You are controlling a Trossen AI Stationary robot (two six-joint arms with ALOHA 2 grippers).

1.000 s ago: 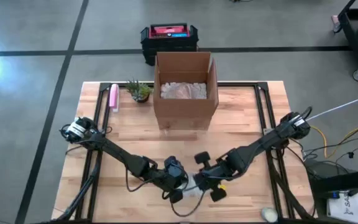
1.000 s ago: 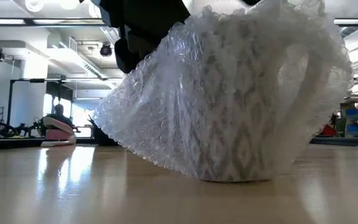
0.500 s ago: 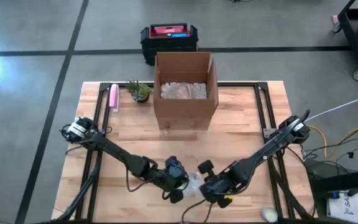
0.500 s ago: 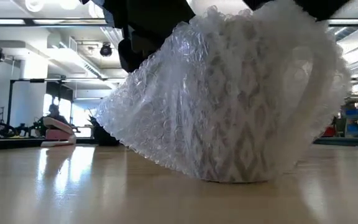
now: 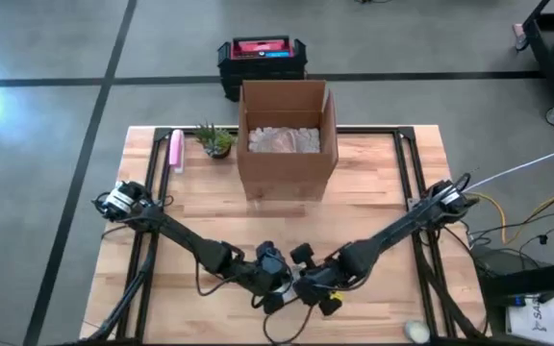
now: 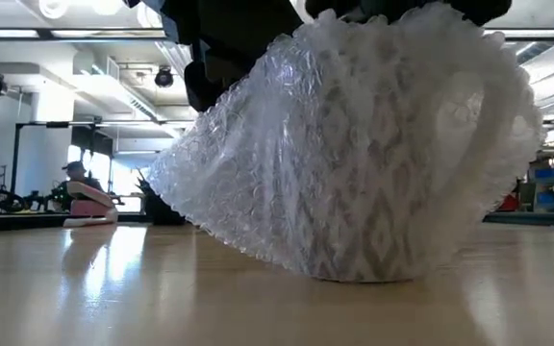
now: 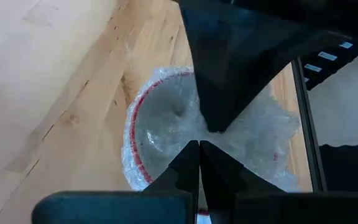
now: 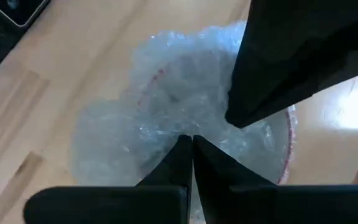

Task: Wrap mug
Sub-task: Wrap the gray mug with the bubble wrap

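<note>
The mug stands upright on its base near the table's front edge, covered all round by bubble wrap whose skirt flares out on one side above the tabletop. In the high view the mug is mostly hidden under both grippers. My left gripper and my right gripper are both shut and meet tip to tip over the mug's mouth, inside its red rim. My left gripper has its shut fingertips on the bubble wrap over the mug's mouth, coming from above and slanting from the table's left. Whether a fold sits between the fingers, I cannot tell. My right gripper sets its shut fingertips on the wrap gathered in the mug's mouth, slanting down from the table's right. The wrap dips inside the rim there. The mug stays upright on the table.
An open cardboard box with crumpled wrap inside stands at the table's far middle. A small plant and a pink object lie to its left. A black case sits on the floor beyond. A pale object lies near the front right.
My right gripper drew back toward the table's near right edge, away from the mug, then came back toward the left over the mug's mouth, beside my left gripper. The wrapped mug has stayed where it was.
</note>
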